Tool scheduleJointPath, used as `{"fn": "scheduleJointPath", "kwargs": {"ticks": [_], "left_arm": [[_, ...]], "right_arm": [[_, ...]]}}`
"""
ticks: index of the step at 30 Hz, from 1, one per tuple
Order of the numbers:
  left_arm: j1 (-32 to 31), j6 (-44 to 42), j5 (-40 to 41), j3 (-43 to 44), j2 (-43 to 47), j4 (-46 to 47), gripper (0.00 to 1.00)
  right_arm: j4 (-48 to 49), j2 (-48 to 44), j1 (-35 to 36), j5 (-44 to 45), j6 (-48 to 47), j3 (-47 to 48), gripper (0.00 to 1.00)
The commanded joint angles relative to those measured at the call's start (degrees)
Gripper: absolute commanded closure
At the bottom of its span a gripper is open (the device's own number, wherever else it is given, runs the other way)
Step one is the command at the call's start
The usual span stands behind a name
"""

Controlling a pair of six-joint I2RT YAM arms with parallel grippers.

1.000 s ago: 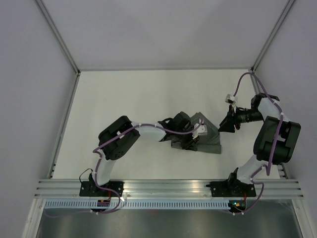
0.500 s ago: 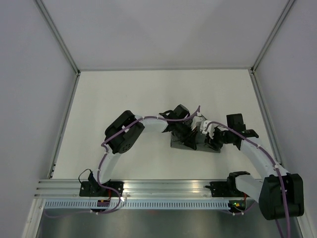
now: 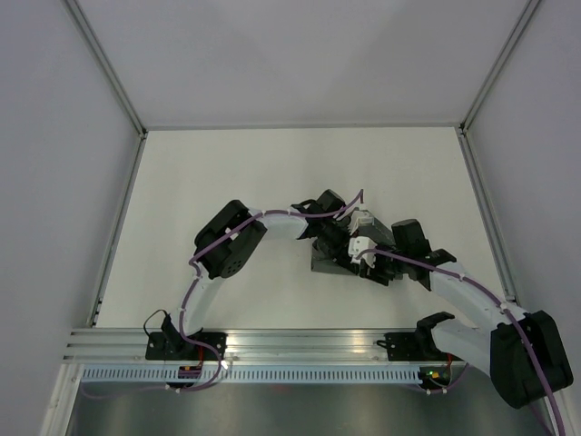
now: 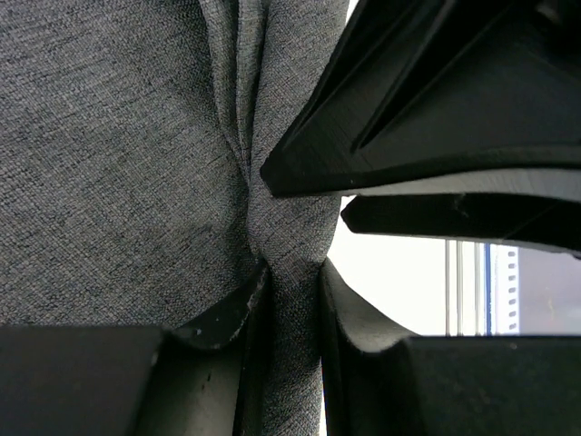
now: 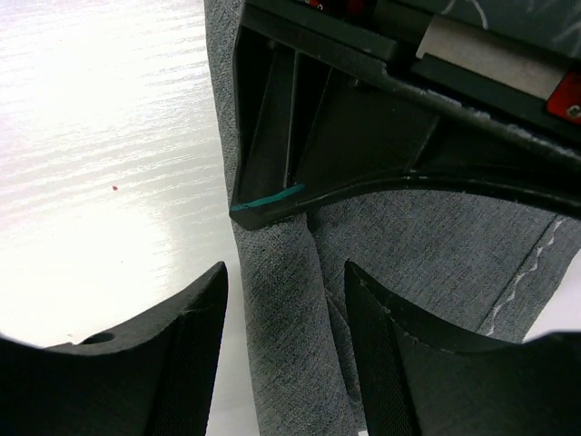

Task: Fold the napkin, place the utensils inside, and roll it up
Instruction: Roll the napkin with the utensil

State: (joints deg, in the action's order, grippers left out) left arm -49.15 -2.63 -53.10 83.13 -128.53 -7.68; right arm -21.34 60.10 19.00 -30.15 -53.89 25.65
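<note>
- Top view: the napkin (image 3: 320, 265) lies bunched in a dark grey heap on the white table (image 3: 227, 182), a little toward 4 o'clock of the table's middle.
- The left gripper (image 3: 338, 250) reaches onto the heap from 9 o'clock. The right gripper (image 3: 365, 264) meets it from 4 o'clock, and the two sit just beside each other over the cloth.
- From this height I cannot tell how either pair of jaws stands.
- Left wrist view: the left gripper (image 4: 290, 304) is at 6 o'clock, with its fingers (image 4: 222, 313) clamped on a narrow upright pleat of the napkin (image 4: 118, 154).
- Creases fan up from that pinch toward 12 o'clock. The right gripper's black body (image 4: 436, 109) fills 2 o'clock, close above the cloth.
- Right wrist view: the right gripper (image 5: 286, 359) has its jaws apart, its fingers (image 5: 182, 363) straddling a rolled fold of the napkin (image 5: 290, 300).
- That fold runs from 12 to 6 o'clock, and bare table (image 5: 109, 136) shows between it and the 7 o'clock finger.
- The left gripper's finger (image 5: 363, 136) presses onto the fold at 12 o'clock, and a pale stitched line (image 5: 526, 272) shows at 4 o'clock.
</note>
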Motion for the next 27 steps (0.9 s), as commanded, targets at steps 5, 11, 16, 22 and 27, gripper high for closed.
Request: {"fn": "scheduleJointPath", "kwargs": {"ticks": [5,11,16,22,27], "left_arm": [[0.19,1.58,7.92,-2.27,-6.29,-11.04,0.98],[0.45,1.93,8.01,-2.19,-6.21,-11.21,0.98],[1.33,1.93,8.19,-2.27,-6.12,-12.0,0.98],[2.47,1.4,8.72,-2.97,-5.86,-12.97,0.98],[3.53,1.49,9.16,-3.77,-5.33,-12.88,0.94]], "right_arm": [[3.24,1.86,4.11,4.75,2.38,0.19,0.41],[3.85,4.41,5.95,5.72,3.7,0.98,0.43],[4.91,7.57,6.92,6.24,4.84,1.68,0.46],[8.07,10.47,9.03,7.47,6.34,1.86,0.54],[9.65,12.85,9.82,7.56,6.78,2.39,0.61]]}}
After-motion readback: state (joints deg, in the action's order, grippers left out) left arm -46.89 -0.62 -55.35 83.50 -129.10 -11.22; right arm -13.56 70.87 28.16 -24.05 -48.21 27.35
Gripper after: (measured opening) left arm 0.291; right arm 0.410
